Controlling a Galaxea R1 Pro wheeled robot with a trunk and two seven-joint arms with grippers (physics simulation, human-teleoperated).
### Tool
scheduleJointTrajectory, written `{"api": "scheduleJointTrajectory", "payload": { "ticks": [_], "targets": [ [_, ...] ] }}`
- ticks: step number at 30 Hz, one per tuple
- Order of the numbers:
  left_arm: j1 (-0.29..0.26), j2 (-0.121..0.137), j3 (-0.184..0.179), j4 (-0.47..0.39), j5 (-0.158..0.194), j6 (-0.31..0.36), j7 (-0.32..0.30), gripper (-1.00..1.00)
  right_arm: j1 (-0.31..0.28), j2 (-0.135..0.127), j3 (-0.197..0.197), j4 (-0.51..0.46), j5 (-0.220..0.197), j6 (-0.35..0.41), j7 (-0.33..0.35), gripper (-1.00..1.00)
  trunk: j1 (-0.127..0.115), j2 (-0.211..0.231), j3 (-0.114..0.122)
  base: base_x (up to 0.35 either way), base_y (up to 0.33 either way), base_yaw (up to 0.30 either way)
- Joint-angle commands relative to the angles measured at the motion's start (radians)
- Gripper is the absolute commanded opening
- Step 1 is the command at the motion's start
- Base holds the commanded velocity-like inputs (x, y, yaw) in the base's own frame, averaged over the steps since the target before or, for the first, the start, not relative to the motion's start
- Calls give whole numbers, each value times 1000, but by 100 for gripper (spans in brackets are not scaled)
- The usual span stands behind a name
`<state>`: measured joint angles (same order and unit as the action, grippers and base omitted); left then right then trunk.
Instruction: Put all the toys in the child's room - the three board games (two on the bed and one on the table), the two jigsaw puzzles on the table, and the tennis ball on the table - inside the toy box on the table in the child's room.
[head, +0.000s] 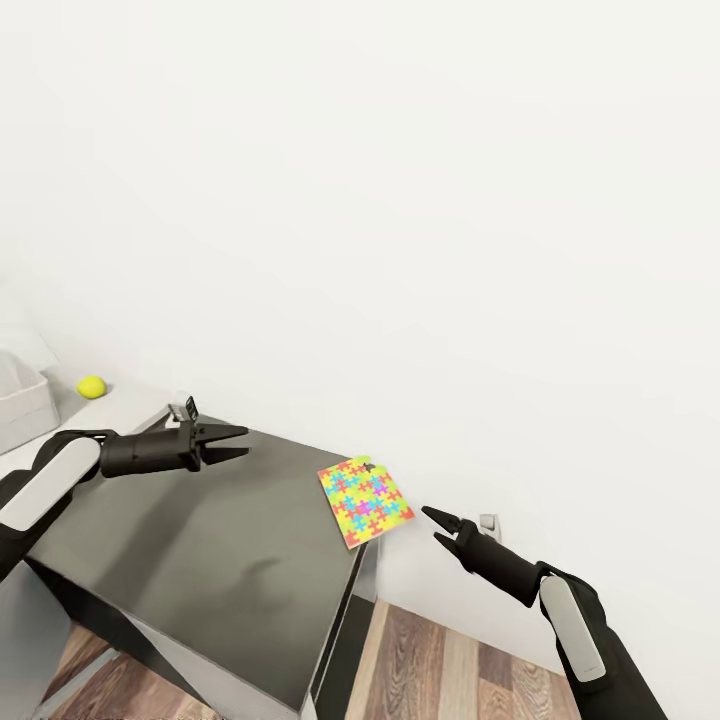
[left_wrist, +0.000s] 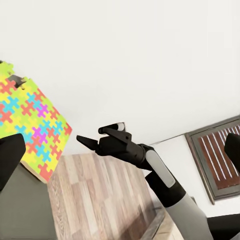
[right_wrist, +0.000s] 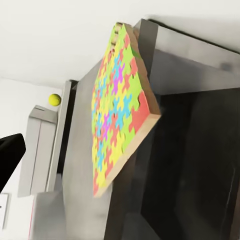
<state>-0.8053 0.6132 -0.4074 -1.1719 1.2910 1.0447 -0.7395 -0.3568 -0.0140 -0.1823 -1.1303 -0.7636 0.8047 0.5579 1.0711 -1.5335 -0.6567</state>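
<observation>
Puzzle (head: 365, 501): one thin board of pink, yellow, green, blue and orange interlocking pieces, lying flat on the dark-grey tabletop (head: 220, 540) at its far right corner, one edge jutting past the tabletop's side. Nothing of mine touches it. In my right wrist view the puzzle (right_wrist: 117, 112) shows edge-on, its wooden rim overhanging the dark cabinet side; in my left wrist view the puzzle (left_wrist: 27, 120) sits at the tabletop's end, above the plank floor (left_wrist: 95, 195).

Ball (head: 91, 386): small, yellow-green, resting on the higher light-grey tabletop (head: 110, 405) near the wall, well apart from the puzzle. Also seen from my right wrist, ball (right_wrist: 54, 99), beyond the dark section.

Toy box (head: 22, 400): light-grey bin, only a corner in sight, just beside the ball on the same light tabletop.

My left jaws (head: 232, 441): spread slightly, holding nothing, hovering over the dark tabletop between ball and puzzle, tips toward the puzzle.

My right jaws (head: 440, 524): spread, holding nothing, off the tabletop's right side above the floor (head: 440, 660), tips pointing at the puzzle, near but apart. The left wrist view shows my right jaws (left_wrist: 92, 136) with tips parted.

Surroundings: plain white wall (head: 400, 200); my right wrist camera (head: 488, 521) just behind my right jaws.
</observation>
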Motion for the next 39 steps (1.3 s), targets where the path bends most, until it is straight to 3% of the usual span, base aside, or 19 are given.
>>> {"api": "scheduleJointTrajectory", "payload": {
  "ticks": [1,39],
  "targets": [
    [-2,1,-3,1,0,3,-5,100,-1,0,-2,0,-1,7,2,100,0,0,-1,0,-10,80],
    [-2,-1,-2,1,-2,3,-5,100,-1,0,-3,1,-1,7,2,100,0,0,0,22,-27,13]
  ]
}}
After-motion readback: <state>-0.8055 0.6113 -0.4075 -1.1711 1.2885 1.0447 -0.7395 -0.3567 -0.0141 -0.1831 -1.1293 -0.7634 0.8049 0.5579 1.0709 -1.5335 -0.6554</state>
